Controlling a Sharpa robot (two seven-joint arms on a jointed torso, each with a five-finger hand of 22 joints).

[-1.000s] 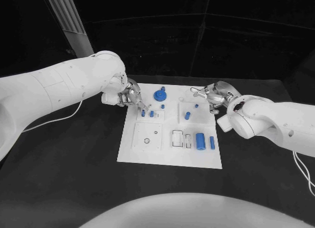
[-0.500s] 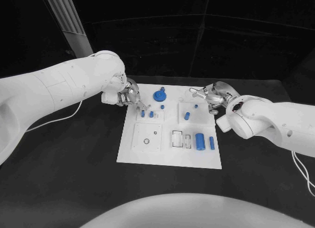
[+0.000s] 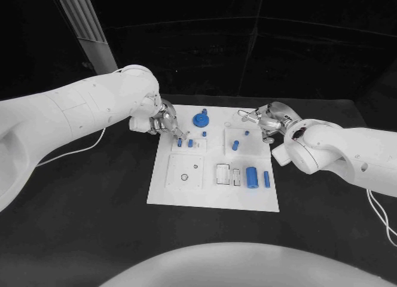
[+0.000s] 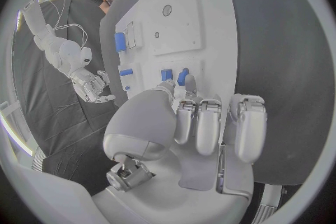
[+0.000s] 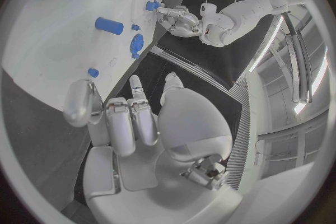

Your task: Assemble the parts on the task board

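Task board (image 3: pixel 214 197) mid tabletop (image 3: pixel 86 227). Left hand (image 3: pixel 155 121) over board's far-left edge, fingers (image 3: pixel 174 136) touching small peg (image 3: pixel 180 143); second peg (image 3: pixel 191 143) just beside. Right hand (image 3: pixel 266 122) at far-right corner. Round part (image 3: pixel 201 120) between hands. Two cylinders (image 3: pixel 252 176) near right edge.

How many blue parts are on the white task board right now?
8, maybe more hidden by the hands: round knob at the far edge, two pegs by the left hand, two tiny ones, one right-centre, two cylinders near right.
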